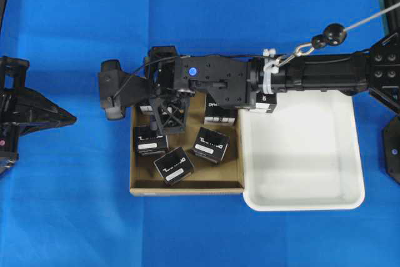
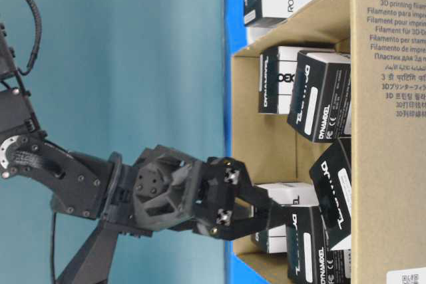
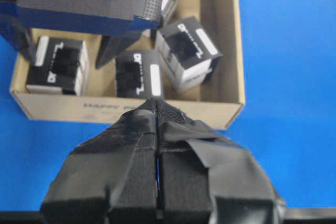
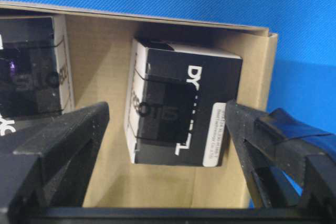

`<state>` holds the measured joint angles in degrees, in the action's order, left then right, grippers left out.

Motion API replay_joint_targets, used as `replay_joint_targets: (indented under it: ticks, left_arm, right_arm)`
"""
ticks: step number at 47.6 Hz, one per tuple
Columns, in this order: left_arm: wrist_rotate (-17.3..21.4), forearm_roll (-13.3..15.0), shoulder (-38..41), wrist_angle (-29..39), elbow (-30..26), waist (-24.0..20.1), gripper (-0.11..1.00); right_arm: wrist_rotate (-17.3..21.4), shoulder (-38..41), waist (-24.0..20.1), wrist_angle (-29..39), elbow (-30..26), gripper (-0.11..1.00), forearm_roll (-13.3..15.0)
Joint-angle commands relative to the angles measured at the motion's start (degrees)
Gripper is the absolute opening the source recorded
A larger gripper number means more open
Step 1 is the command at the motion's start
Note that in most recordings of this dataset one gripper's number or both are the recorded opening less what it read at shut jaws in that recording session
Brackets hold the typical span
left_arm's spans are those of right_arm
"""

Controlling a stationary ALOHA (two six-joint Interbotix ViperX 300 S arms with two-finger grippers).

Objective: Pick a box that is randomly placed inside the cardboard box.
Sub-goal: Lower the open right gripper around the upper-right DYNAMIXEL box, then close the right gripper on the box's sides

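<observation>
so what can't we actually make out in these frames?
- Overhead: the right arm covers the box under the right gripper and the far-left corner of the cardboard box.
- Right wrist: whether the open fingers touch the box's sides.
- Left wrist: the left gripper blocks the foreground; its fingers look shut.
- Table-level: the frame edge crops the cardboard box.

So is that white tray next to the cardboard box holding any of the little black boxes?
Yes, the white tray holds one black box; the other black boxes lie in the cardboard box.

cartons [image 1: 210, 144] lie inside the cardboard box [image 1: 187, 187], with the tray [image 1: 306, 203] touching its right side.
</observation>
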<state>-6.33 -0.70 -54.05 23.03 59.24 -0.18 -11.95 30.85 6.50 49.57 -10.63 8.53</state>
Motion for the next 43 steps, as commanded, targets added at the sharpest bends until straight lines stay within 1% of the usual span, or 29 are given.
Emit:
replay_joint_targets:
  ticks: [1, 12, 21, 27, 43]
  left_arm:
    - [-0.09, -0.18, 0.26, -0.53, -1.49, 0.09, -0.07]
    - [-0.09, -0.18, 0.26, -0.53, -1.49, 0.09, -0.07]
    - [-0.18, -0.18, 0.18, -0.53, -1.49, 0.09, -0.07]
    - [-0.18, -0.18, 0.26, -0.53, -1.41, 0.09, -0.07]
    - [-0.18, -0.18, 0.18, -0.53, -1.49, 0.09, -0.07]
  right_arm:
    - [0.18, 0.26, -0.35, -0.18, 1.05, 0.99, 0.09]
    - [0.7, -0.09, -2.37, -0.26, 1.93, 0.99, -0.26]
    - [4.75, -0.62, -3.08, -0.09, 1.49, 0.99, -0.35]
    - [6.5, -1.58, -2.99, -0.26, 1.49, 0.99, -0.09]
    - [6.86, -2.64, -1.76, -0.44, 1.49, 0.99, 0.53]
